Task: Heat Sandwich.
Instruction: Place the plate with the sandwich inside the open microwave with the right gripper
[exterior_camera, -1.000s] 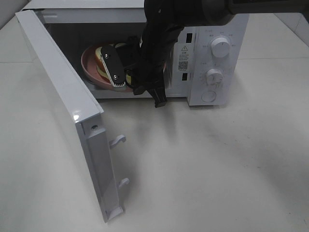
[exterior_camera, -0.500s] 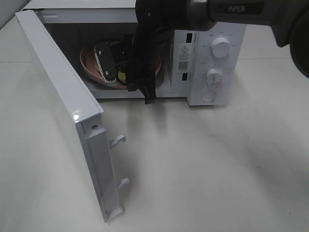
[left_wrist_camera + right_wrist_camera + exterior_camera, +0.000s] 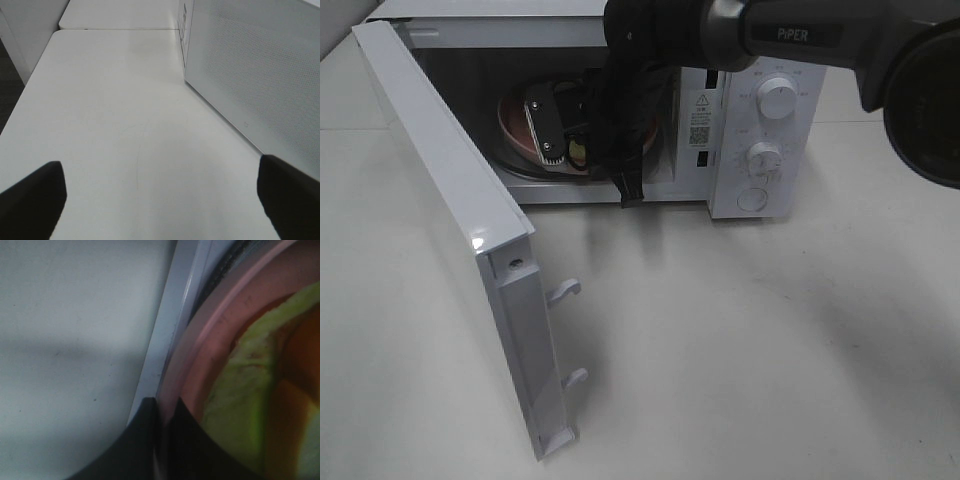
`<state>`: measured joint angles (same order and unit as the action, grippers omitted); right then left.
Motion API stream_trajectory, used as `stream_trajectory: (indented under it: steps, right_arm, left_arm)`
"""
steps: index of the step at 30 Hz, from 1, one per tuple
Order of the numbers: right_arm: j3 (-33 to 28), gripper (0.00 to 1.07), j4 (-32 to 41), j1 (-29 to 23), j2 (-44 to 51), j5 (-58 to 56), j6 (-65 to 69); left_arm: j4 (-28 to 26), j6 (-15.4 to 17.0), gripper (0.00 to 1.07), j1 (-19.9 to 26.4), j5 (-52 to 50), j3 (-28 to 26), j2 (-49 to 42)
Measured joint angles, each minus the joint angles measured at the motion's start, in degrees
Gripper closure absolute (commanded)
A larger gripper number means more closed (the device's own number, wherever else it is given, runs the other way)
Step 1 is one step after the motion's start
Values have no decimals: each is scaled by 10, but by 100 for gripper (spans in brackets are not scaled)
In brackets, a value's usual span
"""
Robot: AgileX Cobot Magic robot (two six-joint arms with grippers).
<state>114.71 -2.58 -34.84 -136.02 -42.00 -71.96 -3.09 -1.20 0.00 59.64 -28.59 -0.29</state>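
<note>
Pinching the pink plate [image 3: 200, 355] by its rim with my right gripper [image 3: 162, 407], I am holding the sandwich [image 3: 240, 405] on it inside the open microwave [image 3: 735, 130], likely sparing the soft food any squeeze

The sandwich [image 3: 240, 405] is pale yellow-green with orange; the plate [image 3: 200, 357] pink; the microwave [image 3: 760, 110] white, its side finely dotted; the table [image 3: 740, 340] off-white.

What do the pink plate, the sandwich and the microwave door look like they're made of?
Pink plate: probably hard plastic or melamine, smooth with a soft sheen and a thin moulded rim.
Sandwich: soft-looking and matte, pale yellow-green with orange; too blurred to say more.
Microwave door: glossy white, painted metal or plastic, with a bright highlight on its edge.
</note>
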Motion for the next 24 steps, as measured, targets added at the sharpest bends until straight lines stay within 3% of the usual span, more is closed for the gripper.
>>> stream_trajectory:
  steps: [4, 7, 8, 11, 13, 16, 20, 24]
  right_arm:
    - [5, 98, -2, 1, -6, 7, 0]
    - [5, 84, -2, 1, -7, 17, 0]
    - [5, 84, -2, 1, -7, 17, 0]
    - [5, 62, -2, 1, -7, 18, 3]
    - [5, 57, -2, 1, -8, 18, 5]
    - [5, 36, -1, 1, -8, 18, 32]
    - [5, 26, 0, 1, -8, 18, 72]
    - [5, 27, 1, 1, -2, 15, 91]
  left_arm:
    - [0, 0, 9, 0, 0, 0, 0]
    - [0, 0, 9, 0, 0, 0, 0]
    - [0, 0, 9, 0, 0, 0, 0]
    - [0, 0, 9, 0, 0, 0, 0]
    - [0, 0, 9, 0, 0, 0, 0]
    - [0, 0, 9, 0, 0, 0, 0]
    - [0, 0, 9, 0, 0, 0, 0]
    - [0, 0, 9, 0, 0, 0, 0]
